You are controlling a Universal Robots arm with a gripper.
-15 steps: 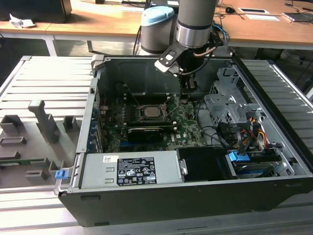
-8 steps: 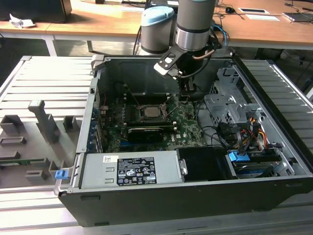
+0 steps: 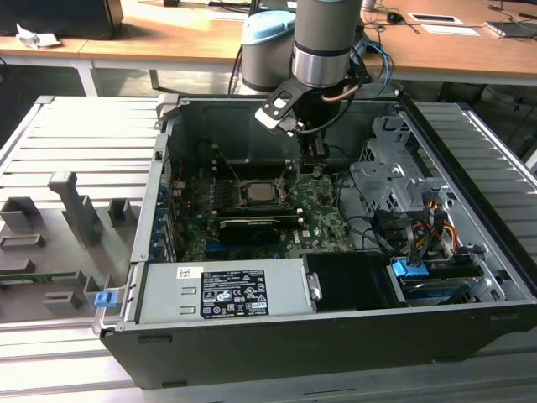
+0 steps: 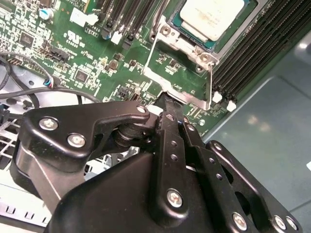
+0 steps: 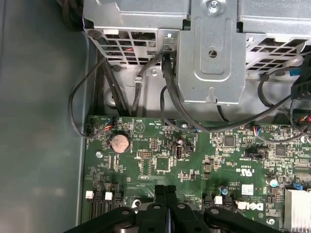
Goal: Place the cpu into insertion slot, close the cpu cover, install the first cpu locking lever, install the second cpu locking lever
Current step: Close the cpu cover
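The cpu (image 3: 256, 193) lies flat in the insertion slot (image 4: 197, 38) on the green board, and its silver top (image 4: 212, 17) is uncovered. The cpu cover (image 4: 184, 44), a grey metal frame, stands swung up beside the slot, with the board visible through its window. My gripper (image 3: 315, 170) hangs inside the case to the exterior view's right of the slot. Its black fingers are shut together, and their tip (image 4: 165, 99) sits at the cover's free edge. They hold nothing. In the first wrist view the shut fingers (image 5: 166, 194) point down at the board.
A long black expansion card (image 3: 249, 228) lies in front of the slot. Memory slots (image 4: 252, 53) flank it. A metal drive cage (image 3: 390, 180) with cables stands at the exterior view's right, and a power supply (image 3: 226, 294) sits at the front. A coin battery (image 5: 119, 143) is on the board.
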